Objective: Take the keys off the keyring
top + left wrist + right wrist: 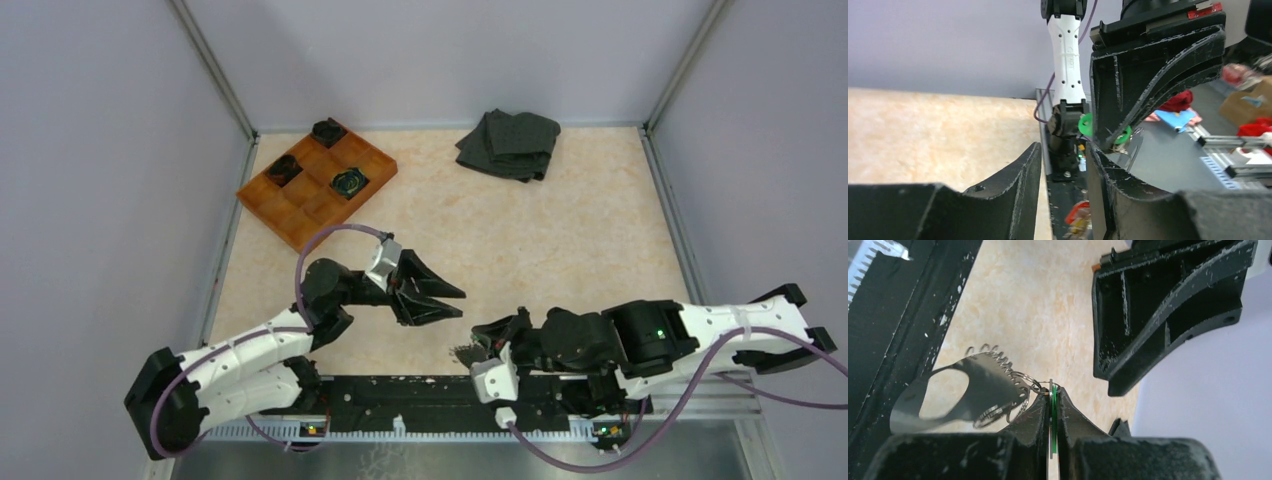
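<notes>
My right gripper (1052, 390) is shut on a flat green-headed key (1053, 415) with a thin grey blade beside it, held edge-on between the fingertips. The keyring (1021, 383), thin grey wire loops, hangs off the fingertips to the left, with a large flat grey toothed metal piece (973, 385) on it. In the top view the right gripper (482, 345) holds this bunch (465, 352) high over the table's near edge. My left gripper (447, 302) is open and empty, just left of and beyond the bunch. In the left wrist view its fingers (1023, 175) gape, with the green key heads (1122, 135) ahead.
An orange compartment tray (268, 215) with black round objects (350, 182) sits at the far left. A dark folded cloth (510, 143) lies at the far middle. A black rail (420, 400) runs along the near edge. Grey walls enclose the table.
</notes>
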`<state>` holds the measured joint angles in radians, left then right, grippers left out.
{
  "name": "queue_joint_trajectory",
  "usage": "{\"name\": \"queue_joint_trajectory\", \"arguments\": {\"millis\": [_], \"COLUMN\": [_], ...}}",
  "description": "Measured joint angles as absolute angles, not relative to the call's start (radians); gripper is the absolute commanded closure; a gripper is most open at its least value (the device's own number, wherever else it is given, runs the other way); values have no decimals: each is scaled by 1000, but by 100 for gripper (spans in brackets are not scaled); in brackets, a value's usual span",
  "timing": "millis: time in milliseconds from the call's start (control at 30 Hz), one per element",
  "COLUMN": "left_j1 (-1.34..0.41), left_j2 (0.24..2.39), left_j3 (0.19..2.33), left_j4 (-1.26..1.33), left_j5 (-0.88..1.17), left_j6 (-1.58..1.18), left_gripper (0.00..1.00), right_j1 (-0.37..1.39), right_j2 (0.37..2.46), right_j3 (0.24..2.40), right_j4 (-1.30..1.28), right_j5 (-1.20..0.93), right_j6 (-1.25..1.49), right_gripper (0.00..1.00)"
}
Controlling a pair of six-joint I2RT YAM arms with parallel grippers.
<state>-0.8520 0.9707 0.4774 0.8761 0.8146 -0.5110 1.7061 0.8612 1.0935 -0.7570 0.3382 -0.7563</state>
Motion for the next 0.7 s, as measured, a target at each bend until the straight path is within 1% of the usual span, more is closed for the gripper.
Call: {"name": "queue_joint_trajectory", "arguments": {"millis": [133,300,467,700], "left_j1": [-852,-852,-853,-894], "left_j2": [961,1012,1045,1079], "left_j3": [527,561,563,563], "left_j4": [821,825,918,1111], "left_j5": [871,994,1087,1107], "left_j6": [-377,-334,-397,-554], "left_gripper": [56,56,55,54], "right_j1": [1720,1726,1728,1728], "right_j2": [847,802,765,762], "right_j3": [1094,1094,1094,1094], "right_j4": [-724,-668,-618,-604], "right_j5": [285,205,147,118], "right_j6": [-813,-871,-920,-978], "right_gripper": [100,100,100,100]}}
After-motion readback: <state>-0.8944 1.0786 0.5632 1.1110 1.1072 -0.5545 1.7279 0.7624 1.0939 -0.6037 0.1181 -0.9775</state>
